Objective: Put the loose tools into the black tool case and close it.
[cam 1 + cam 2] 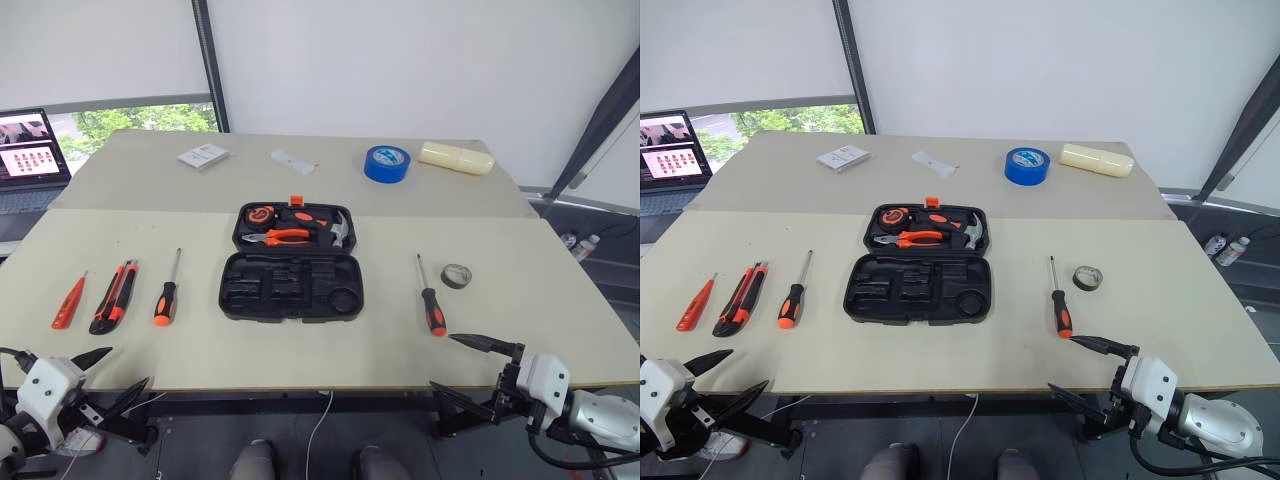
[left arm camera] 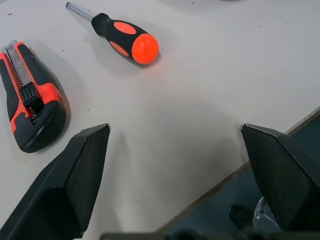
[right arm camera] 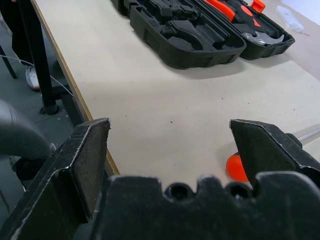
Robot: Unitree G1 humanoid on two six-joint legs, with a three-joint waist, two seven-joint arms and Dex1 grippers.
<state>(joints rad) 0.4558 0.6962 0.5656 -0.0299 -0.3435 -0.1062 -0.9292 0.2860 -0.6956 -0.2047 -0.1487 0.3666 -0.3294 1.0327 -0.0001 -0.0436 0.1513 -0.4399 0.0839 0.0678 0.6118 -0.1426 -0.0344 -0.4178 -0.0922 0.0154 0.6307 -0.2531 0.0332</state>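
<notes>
The black tool case lies open mid-table. Its near half holds bare slots; its far half holds pliers, a hammer and a tape measure. To its left lie a slim orange tester screwdriver, a utility knife and an orange-and-black screwdriver. To its right lie a second screwdriver and a small dark grey tape roll. My left gripper hangs open over the table's front edge, below the knife. My right gripper is open at the front edge, just short of the right screwdriver's handle.
At the back of the table sit a blue tape roll, a cream block, a white card and a small clear packet. A laptop stands at the far left. Both grippers are over the table's front edge.
</notes>
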